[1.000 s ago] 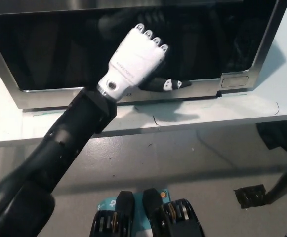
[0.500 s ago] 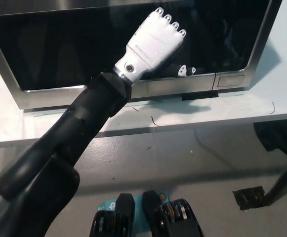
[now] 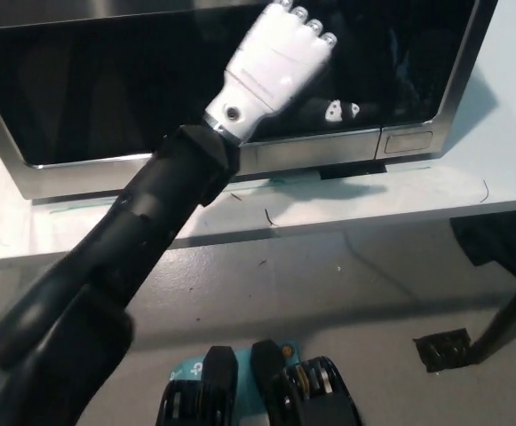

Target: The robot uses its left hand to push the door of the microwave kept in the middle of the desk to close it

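**Left hand closed in a fist at the microwave door**

A white desk (image 3: 400,200) is running across the upper half of the head view, its front edge lying level from left to right, and a grey floor (image 3: 329,302) is showing below it. A small dark scuff mark (image 3: 267,217) is sitting on the desk near the front edge. At the lower right of the floor a dark slanted leg is ending on a black foot pad (image 3: 444,348), and a dark shape is sitting just above it at the right edge.

The microwave (image 3: 89,173) is standing in the middle of the desk, filling most of the top of the view. Its silver frame is surrounding a wide black glass door (image 3: 107,89), which is lying flush with the frame and reflecting the hand. A silver button panel (image 3: 408,142) is sitting at the lower right corner of the front.

The left hand (image 3: 271,67) is reaching up from the lower left on its black forearm, with the back of the hand facing the camera and the fingers curled under out of sight, only the knuckles showing in front of the upper middle of the glass. A line of small print is running along the back of the hand, but it is probably too blurred to read. The right hand is not showing.
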